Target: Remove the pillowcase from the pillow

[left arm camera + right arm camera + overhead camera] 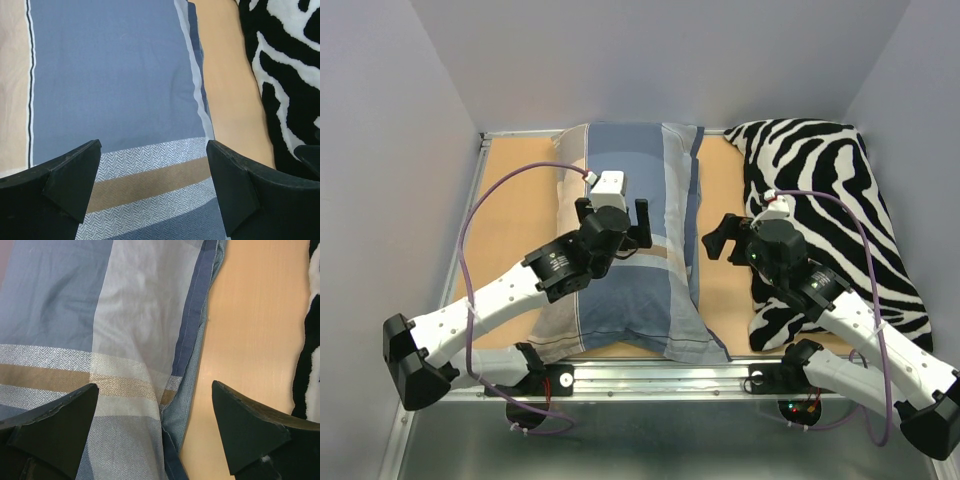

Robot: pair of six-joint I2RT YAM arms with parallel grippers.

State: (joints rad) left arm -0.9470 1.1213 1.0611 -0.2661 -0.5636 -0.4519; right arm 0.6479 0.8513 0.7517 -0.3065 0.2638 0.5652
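The pillowcase point(640, 160), plaid in blue, grey, tan and white, lies lengthwise on the wooden table and covers the pillow, which is hidden inside it. My left gripper point(613, 212) hovers over the middle of the case, open and empty. In the left wrist view point(153, 150) its jaws straddle the tan stripe of the pillowcase point(115, 75). My right gripper point(718, 235) is open and empty at the case's right edge. In the right wrist view point(155, 387) it spans the pillowcase point(135, 305) seam and bare table.
A black-and-white zebra-striped cushion point(820, 170) lies to the right, under my right arm; it also shows in both wrist views point(285, 60) point(306, 385). A strip of wooden table point(725, 190) separates it from the pillowcase. Grey walls enclose the far and side edges.
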